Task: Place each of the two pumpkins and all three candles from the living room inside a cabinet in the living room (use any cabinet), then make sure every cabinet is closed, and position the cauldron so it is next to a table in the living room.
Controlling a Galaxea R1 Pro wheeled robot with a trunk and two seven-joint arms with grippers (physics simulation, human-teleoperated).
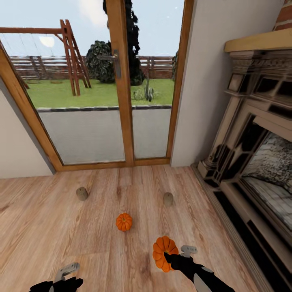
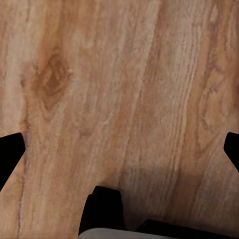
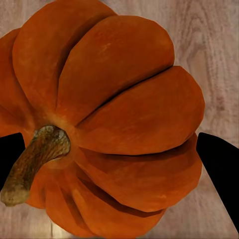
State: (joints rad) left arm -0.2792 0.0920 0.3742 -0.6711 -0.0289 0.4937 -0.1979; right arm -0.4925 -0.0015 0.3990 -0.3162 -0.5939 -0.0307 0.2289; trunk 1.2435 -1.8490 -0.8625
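the right pincer [image 1: 168, 255] pinches the big pumpkin [image 1: 163, 252], fingers on either side, above the wood floor [image 1: 61, 235]. the left pincer [image 1: 61, 280] is spread over bare boards, well apart from it. farther on lies the small pumpkin [image 1: 124, 222], then two candles [image 1: 82, 193] [image 1: 168, 198] before the glass door [image 1: 119, 81].

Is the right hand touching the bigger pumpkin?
Touching. The right wrist view shows the pumpkin pressed between both fingers of the right hand.
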